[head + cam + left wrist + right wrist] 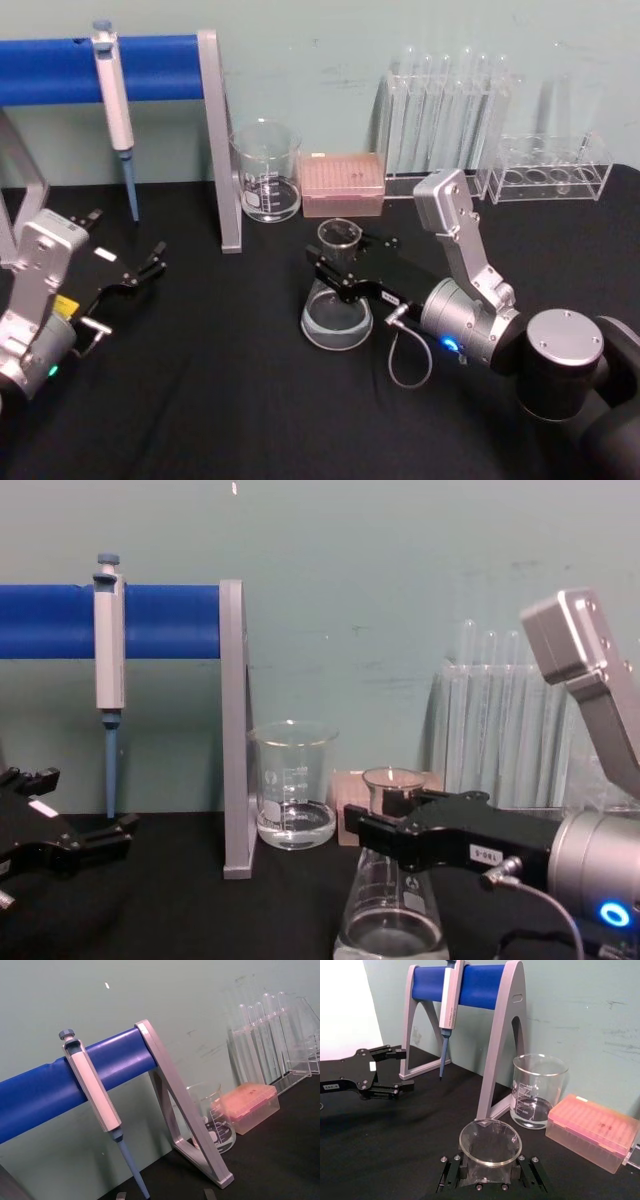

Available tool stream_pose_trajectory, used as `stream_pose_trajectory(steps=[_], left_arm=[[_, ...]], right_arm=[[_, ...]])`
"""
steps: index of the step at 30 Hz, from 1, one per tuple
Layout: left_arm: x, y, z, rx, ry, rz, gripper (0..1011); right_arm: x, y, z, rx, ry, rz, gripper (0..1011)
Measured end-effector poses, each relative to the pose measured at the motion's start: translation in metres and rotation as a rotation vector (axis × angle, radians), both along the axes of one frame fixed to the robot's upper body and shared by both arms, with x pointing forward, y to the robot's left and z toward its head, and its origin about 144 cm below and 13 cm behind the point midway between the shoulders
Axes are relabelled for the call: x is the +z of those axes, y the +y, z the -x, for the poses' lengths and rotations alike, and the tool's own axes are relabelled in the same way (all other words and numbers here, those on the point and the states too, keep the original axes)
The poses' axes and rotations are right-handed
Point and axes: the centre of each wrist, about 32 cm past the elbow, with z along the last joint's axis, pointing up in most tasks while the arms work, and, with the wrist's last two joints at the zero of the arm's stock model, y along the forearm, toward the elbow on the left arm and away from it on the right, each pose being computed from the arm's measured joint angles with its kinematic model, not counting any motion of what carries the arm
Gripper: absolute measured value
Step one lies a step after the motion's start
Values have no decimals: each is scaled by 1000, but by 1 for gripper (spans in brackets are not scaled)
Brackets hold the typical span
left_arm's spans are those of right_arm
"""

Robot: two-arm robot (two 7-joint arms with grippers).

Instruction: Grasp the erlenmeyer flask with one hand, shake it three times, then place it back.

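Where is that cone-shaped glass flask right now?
In the head view the erlenmeyer flask stands mid-table, just in front of the beaker and the pink tip box, its neck clasped by the right gripper.

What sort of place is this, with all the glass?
Probably a laboratory bench: a hanging pipette, test tubes in a row, and the right hand gripping an erlenmeyer flask by its neck.
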Motion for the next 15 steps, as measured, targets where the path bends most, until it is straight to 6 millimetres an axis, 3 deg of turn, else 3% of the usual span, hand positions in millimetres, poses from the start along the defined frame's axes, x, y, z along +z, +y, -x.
stream_pose_trajectory(steps=[15], left_arm=[[0,0,0,0,0,0,1001]], right_arm=[[0,0,-1,-4,2,7,449]])
